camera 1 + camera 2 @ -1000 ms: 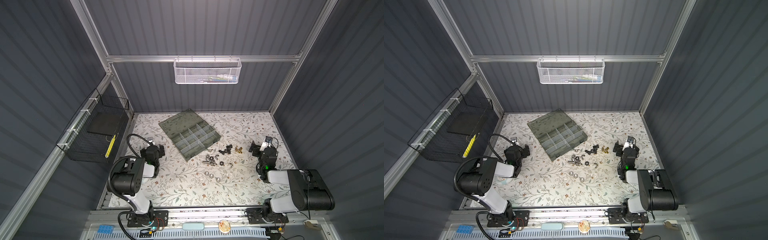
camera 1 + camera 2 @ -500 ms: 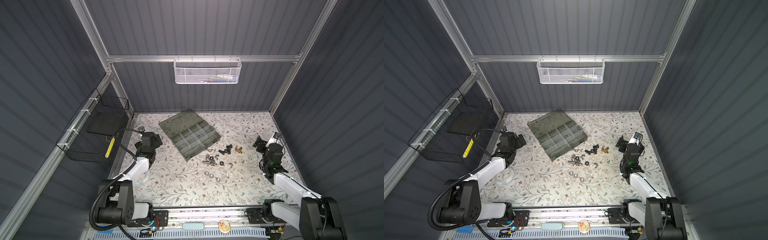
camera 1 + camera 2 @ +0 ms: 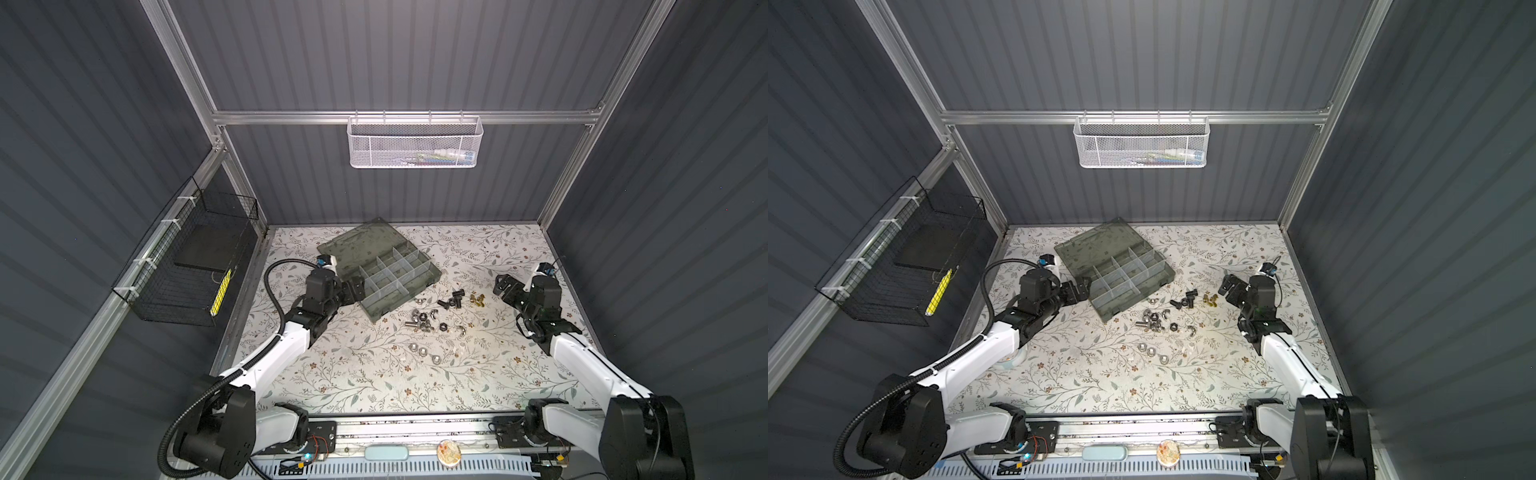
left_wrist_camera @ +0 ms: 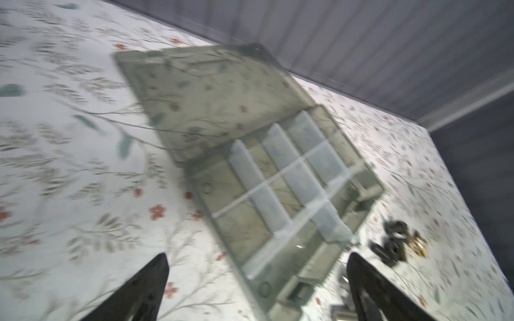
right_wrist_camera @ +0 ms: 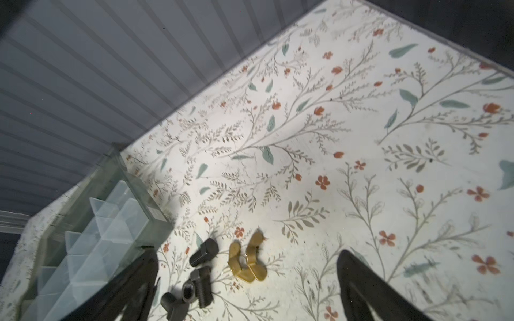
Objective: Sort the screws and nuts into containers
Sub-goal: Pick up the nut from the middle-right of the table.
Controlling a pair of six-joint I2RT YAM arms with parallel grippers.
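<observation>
**Bimanual cell at the outset of sorting.** The floral bench [image 3: 374, 382] carried the open organizer case [image 3: 405, 297], its lid [image 3: 357, 245] laid back and its containers [image 3: 386, 291] apparently empty. Within the preceding second the left arm [image 3: 286, 345] and right arm [image 3: 582, 357] had unfolded from tucked poses at the front. The left jaws now stood just beside the case's near corner, and the right jaws stood near the loose hardware. Both pairs remained released and grasped nothing. The screws [image 3: 451, 300], black and silver, and the nuts [image 3: 424, 352] lay scattered on the bench beside the case. The brass wing pieces [image 5: 247, 261] lay nearest the right jaws. By this evidence the reach had begun, but no piece was yet sorted.
</observation>
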